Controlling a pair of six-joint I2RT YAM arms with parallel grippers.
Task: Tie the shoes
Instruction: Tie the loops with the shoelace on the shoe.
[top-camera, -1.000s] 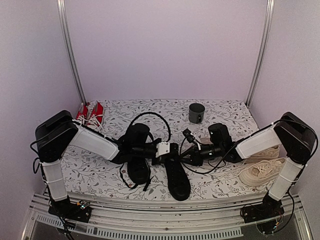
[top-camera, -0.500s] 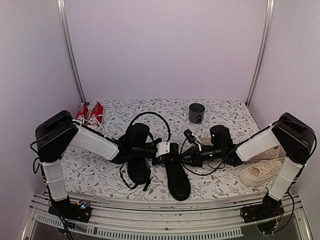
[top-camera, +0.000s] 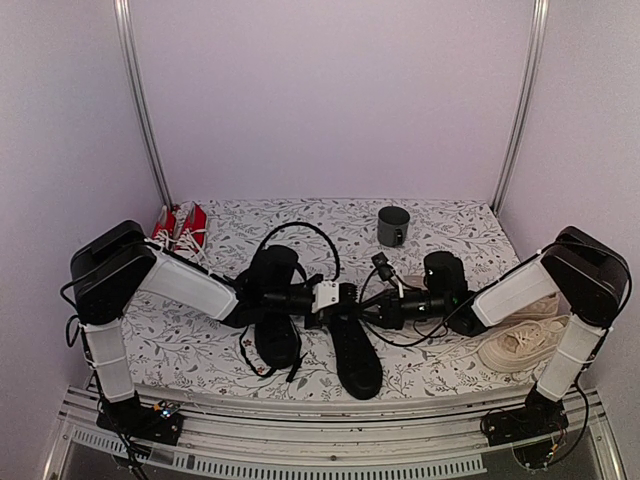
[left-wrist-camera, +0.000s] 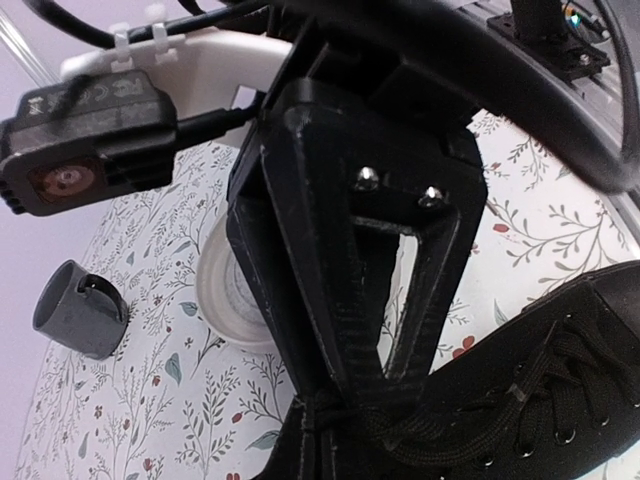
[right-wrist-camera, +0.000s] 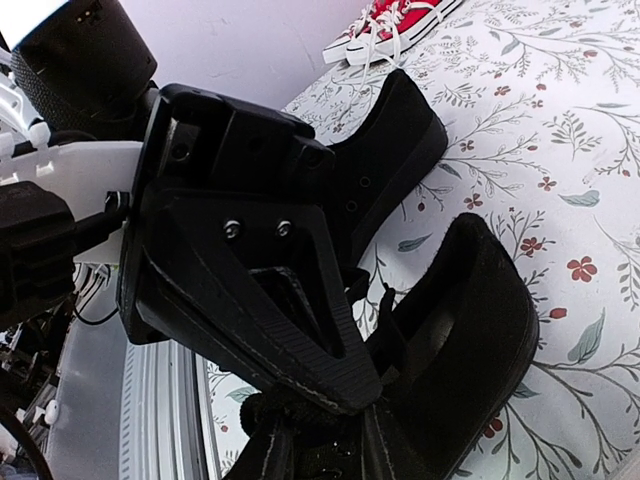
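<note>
Two black shoes lie mid-table, one (top-camera: 275, 335) to the left and one (top-camera: 355, 362) to the right. Both grippers meet over the right shoe's laced top. In the left wrist view my left gripper (left-wrist-camera: 362, 398) is shut, its tips pinching the black lace (left-wrist-camera: 445, 420) where it bunches above the eyelets of the shoe (left-wrist-camera: 570, 400). My right gripper (right-wrist-camera: 385, 390) sits beside the shoe's heel opening (right-wrist-camera: 470, 330), its tips buried in a dark lace knot (right-wrist-camera: 290, 415). Any gap between its tips is hidden. The other black shoe (right-wrist-camera: 400, 150) lies beyond.
Small red-and-white sneakers (top-camera: 182, 225) stand at the back left. A grey cup (top-camera: 393, 225) is at the back middle, and cream sneakers (top-camera: 525, 340) sit at the right under the right arm. A loose lace (top-camera: 262, 362) trails from the left shoe toward the front.
My right gripper has slid slightly right, away from the left gripper. The left arm has stayed where it was, still pinching the lace.
</note>
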